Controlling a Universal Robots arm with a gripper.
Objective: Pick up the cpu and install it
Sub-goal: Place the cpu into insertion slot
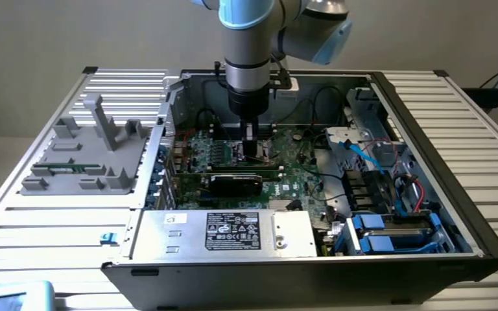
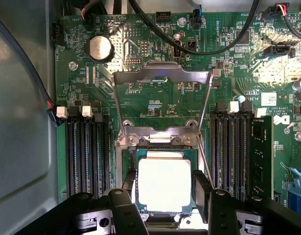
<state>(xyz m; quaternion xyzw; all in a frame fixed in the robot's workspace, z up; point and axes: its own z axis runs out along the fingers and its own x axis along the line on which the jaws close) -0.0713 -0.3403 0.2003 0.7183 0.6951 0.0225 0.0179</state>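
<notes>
The cpu (image 2: 165,182), a square chip with a bright silvery top and a thin green rim, sits between my two black fingers right over the motherboard's socket (image 2: 157,139). My gripper (image 2: 165,196) is shut on the cpu, one finger (image 2: 127,200) against each of two opposite edges. I cannot tell whether the chip rests in the socket or hovers just above it. The socket's metal load plate (image 2: 162,76) stands swung open beyond it. In the exterior view the gripper (image 1: 251,148) reaches straight down into the open computer case (image 1: 422,129), over the green board.
Memory slots (image 2: 86,152) (image 2: 233,147) flank the socket on both sides. Black cables (image 2: 160,34) cross the board past the load plate, near a coin battery (image 2: 100,48). A black card (image 1: 236,181) and the power supply (image 1: 223,232) lie nearer the camera; a grey parts tray (image 1: 85,152) sits outside the case.
</notes>
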